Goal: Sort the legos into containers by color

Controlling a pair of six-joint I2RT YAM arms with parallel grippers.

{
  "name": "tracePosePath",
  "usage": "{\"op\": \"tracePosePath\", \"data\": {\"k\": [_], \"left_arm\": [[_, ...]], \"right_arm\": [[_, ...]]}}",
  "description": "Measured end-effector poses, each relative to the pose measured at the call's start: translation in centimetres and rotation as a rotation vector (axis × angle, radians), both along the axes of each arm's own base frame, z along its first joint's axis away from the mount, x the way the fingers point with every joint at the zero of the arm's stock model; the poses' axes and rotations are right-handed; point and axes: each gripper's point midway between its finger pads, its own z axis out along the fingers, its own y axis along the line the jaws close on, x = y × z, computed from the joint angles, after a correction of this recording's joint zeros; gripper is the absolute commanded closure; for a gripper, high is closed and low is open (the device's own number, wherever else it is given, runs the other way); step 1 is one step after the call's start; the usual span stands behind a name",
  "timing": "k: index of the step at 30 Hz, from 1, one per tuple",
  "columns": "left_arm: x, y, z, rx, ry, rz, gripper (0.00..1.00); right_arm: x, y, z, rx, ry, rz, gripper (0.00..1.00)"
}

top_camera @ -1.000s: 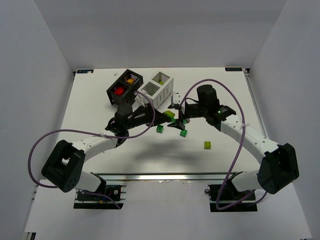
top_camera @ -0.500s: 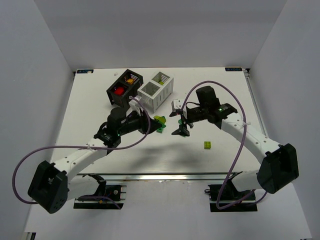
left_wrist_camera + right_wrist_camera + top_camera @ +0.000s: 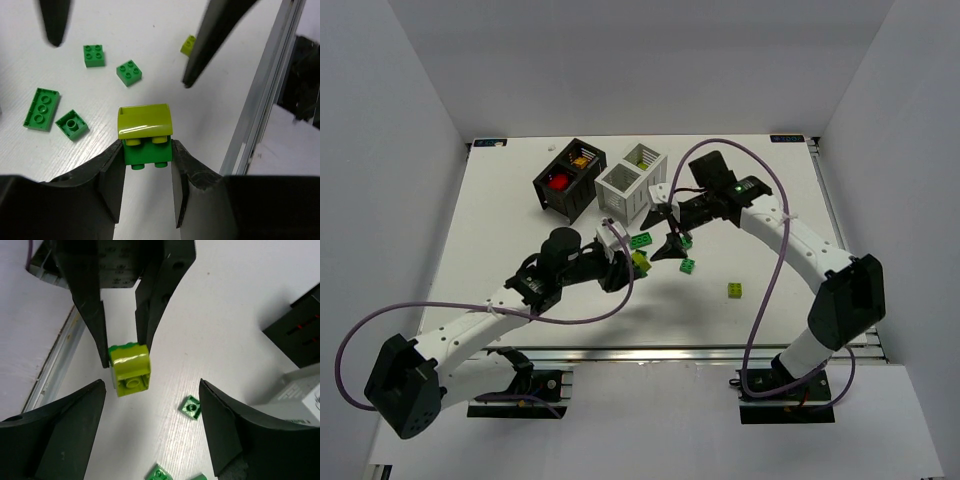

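Note:
My left gripper (image 3: 632, 262) is shut on a green lego (image 3: 147, 153) with a yellow-green lego (image 3: 145, 121) stacked on it, held above the table. The stack also shows in the right wrist view (image 3: 130, 368). My right gripper (image 3: 672, 245) is open and empty, just right of the stack, with its jaws wide apart (image 3: 151, 385). Loose green legos (image 3: 641, 240) (image 3: 688, 265) lie below them, and several show in the left wrist view (image 3: 94, 55) (image 3: 129, 72) (image 3: 41, 108) (image 3: 72, 124). A yellow-green lego (image 3: 735, 290) lies apart to the right.
The black container (image 3: 545, 195) at the back holds a red lego (image 3: 558, 181) and an orange-yellow one (image 3: 582, 158). The white container (image 3: 650, 190) beside it holds a yellow-green piece (image 3: 645, 157). A metal rail (image 3: 260, 105) runs along the table's near edge.
The two grippers met around the stacked lego, then parted. My left gripper drew the stack back toward the near side. My right gripper shifted back and left, open.

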Motion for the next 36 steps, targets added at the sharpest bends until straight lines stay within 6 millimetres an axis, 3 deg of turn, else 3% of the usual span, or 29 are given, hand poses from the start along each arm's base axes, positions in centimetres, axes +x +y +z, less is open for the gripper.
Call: {"op": "tracePosePath", "data": {"k": [7, 13, 20, 28, 36], "left_arm": [[-1.5, -0.4, -1.3, 0.119, -0.064, -0.083, 1.00], [-1.2, -0.2, -1.0, 0.146, -0.121, -0.077, 1.00], [-0.7, 0.1, -0.9, 0.160, -0.145, -0.058, 1.00], [-0.6, 0.1, -0.8, 0.159, -0.146, -0.051, 1.00], [-0.5, -0.1, -0.3, 0.140, -0.155, -0.045, 1.00]], "right_arm": [[-1.2, 0.7, -1.1, -0.051, 0.042, 0.108, 0.27], [-2.6, 0.2, -1.9, -0.090, 0.088, 0.184, 0.31], [-3.9, -0.2, -2.3, -0.113, 0.128, 0.218, 0.29], [-3.4, 0.7, -2.8, -0.106, 0.140, 0.190, 0.28], [-3.0, 1.3, -2.8, -0.102, 0.138, 0.176, 0.37]]}}
